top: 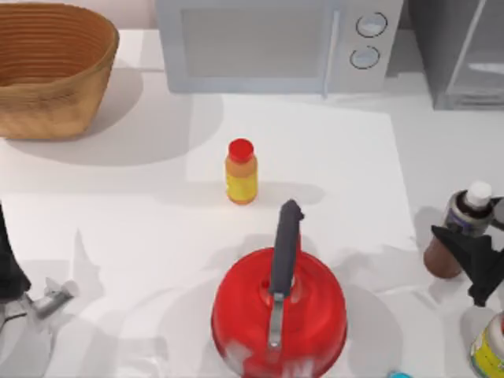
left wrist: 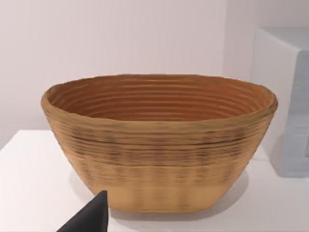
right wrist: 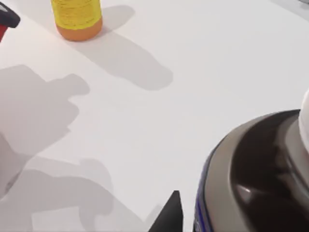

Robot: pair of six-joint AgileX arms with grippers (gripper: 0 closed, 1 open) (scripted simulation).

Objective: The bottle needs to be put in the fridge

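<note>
The bottle (top: 445,256), dark brown with a white cap and a grey label, stands near the table's right edge. My right gripper (top: 472,224) is at it, open, with one finger on each side of its upper body. In the right wrist view the bottle (right wrist: 260,174) looms close, and a dark fingertip (right wrist: 169,215) sits just beside it with a small gap. The fridge (top: 465,51), dark grey with a light framed door, stands at the back right, door shut. My left gripper (top: 16,291) is parked at the front left.
A red kettle (top: 279,311) with a dark handle sits front centre. An orange-yellow bottle (top: 241,172) with a red cap stands mid-table. The microwave (top: 268,43) is at the back, a wicker basket (top: 47,67) back left, a yellow-labelled container (top: 492,346) front right.
</note>
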